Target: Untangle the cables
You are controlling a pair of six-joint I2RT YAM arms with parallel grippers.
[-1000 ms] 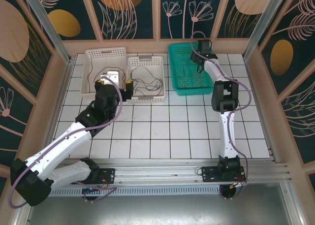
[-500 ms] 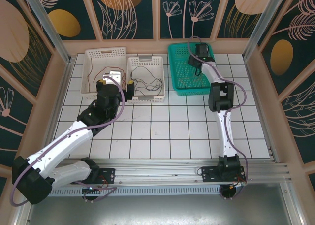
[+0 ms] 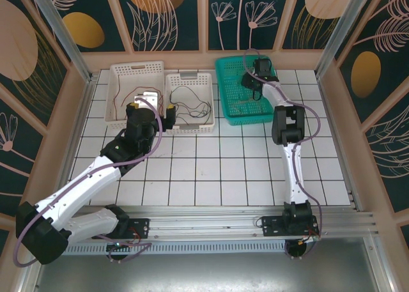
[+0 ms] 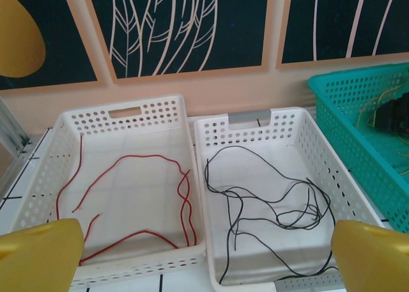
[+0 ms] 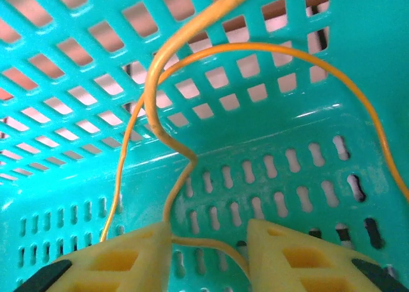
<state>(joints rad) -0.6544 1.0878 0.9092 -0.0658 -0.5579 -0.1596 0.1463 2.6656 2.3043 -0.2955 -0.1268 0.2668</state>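
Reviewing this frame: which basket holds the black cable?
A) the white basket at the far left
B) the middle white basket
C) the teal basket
B: the black cable lies looped inside the middle white basket, while the red cable lies in the neighbouring white one.

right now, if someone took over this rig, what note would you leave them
Left gripper: jaws wide open, empty, at the near edge of the left white basket and right white basket.
Right gripper: inside the teal basket, jaws apart, a yellow-orange cable crossing the gap, not pinched.
Done: red cables lie in the left white basket, black cables in the right one.
Left: black ones loop over each other; yellow-orange strands need sorting.
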